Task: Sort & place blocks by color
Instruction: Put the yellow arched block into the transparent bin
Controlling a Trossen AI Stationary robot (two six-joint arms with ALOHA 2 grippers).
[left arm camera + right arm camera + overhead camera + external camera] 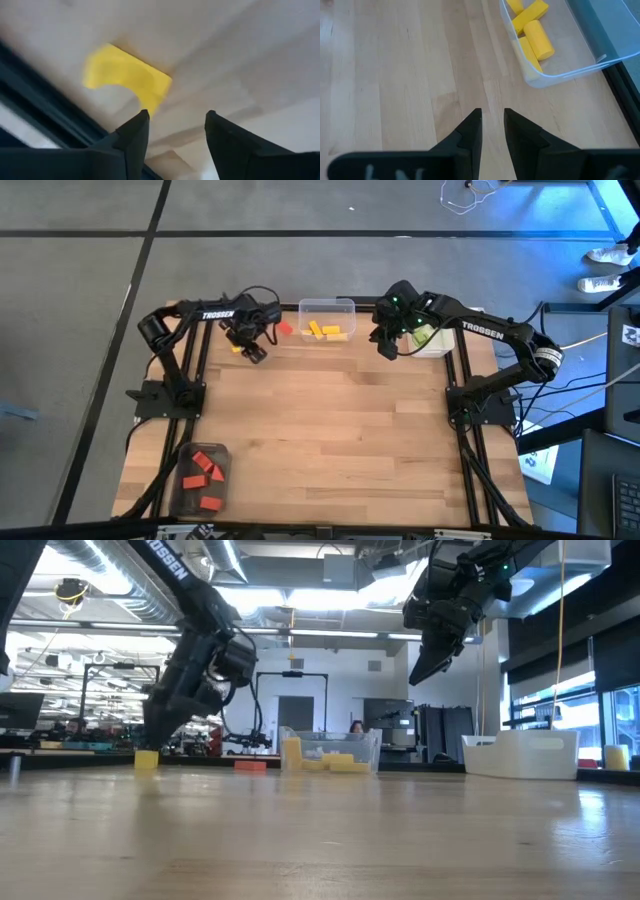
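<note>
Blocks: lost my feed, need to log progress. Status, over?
Left tool open, low beside yellow arch block, not gripping. Right tool raised, empty, near yellow bin. One red block loose. Nothing obstructing.

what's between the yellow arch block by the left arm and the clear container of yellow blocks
One red block lies on the table between the yellow arch block and the clear container; the high view shows it, and the low view confirms it.
</note>
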